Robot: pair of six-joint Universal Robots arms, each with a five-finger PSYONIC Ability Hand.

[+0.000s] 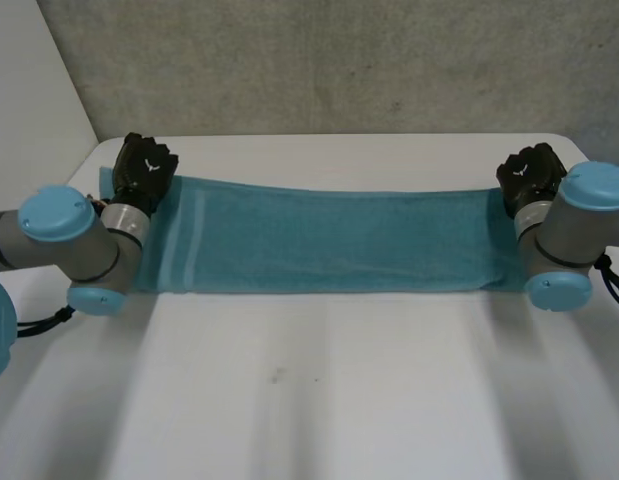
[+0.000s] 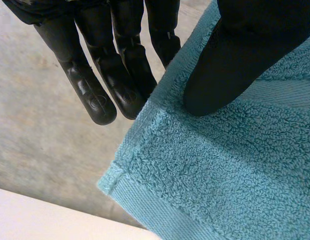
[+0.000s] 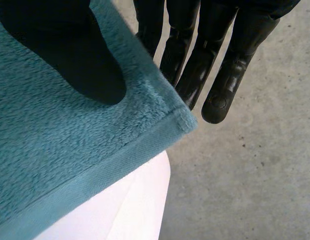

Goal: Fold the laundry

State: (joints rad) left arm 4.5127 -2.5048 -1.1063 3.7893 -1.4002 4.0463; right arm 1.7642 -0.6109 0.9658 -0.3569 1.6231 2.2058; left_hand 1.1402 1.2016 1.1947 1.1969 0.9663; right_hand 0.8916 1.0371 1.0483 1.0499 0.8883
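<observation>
A teal towel [image 1: 329, 245] lies as a long folded strip across the far part of the white table [image 1: 319, 400]. My left hand [image 1: 144, 170] holds the towel's far left corner. In the left wrist view the thumb [image 2: 220, 75] presses on top of the towel [image 2: 220, 175] and the fingers [image 2: 94, 95] reach under its edge. My right hand [image 1: 529, 175] holds the far right corner. In the right wrist view its thumb [image 3: 79, 60] sits on the towel [image 3: 54, 160] with the fingers [image 3: 220, 95] below the corner.
A grey concrete wall [image 1: 339, 60] stands behind the table's far edge. Grey floor [image 3: 245, 175] shows beyond the table's right end [image 3: 134, 210]. Both forearms rest over the towel's short ends. The near half of the table is bare white.
</observation>
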